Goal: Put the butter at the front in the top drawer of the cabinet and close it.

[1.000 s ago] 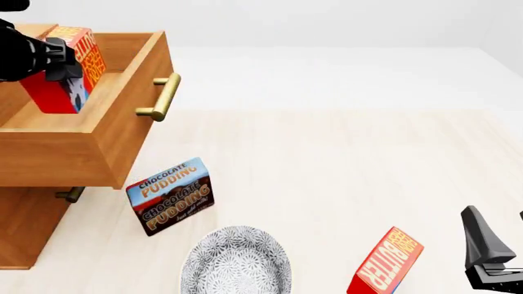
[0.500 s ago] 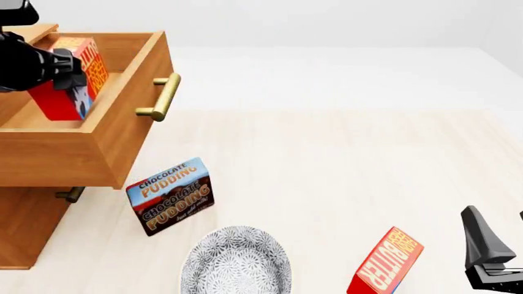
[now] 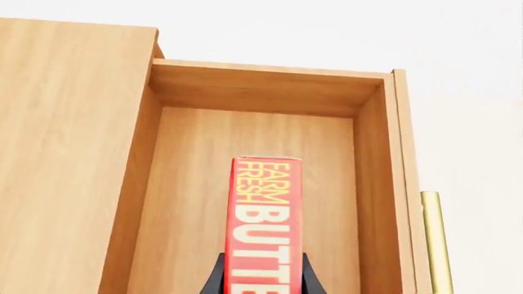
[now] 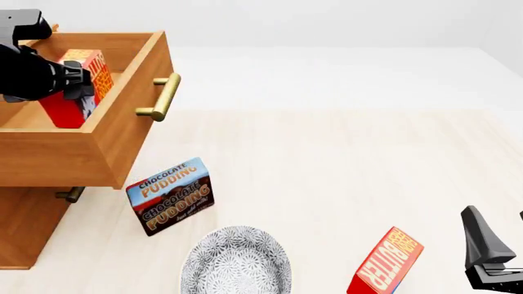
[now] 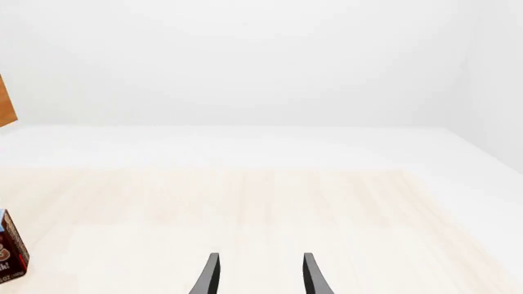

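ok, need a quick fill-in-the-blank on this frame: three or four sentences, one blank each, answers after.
1. The left gripper holds the red butter carton inside the open honey-brown wooden top ____.
2. The blue-and-brown chocolate pudding box stands just beyond the patterned grey ____.
3. The right gripper is open and holds ____.
4. The drawer's bar handle is coloured ____.

Answers: drawer; bowl; nothing; brass
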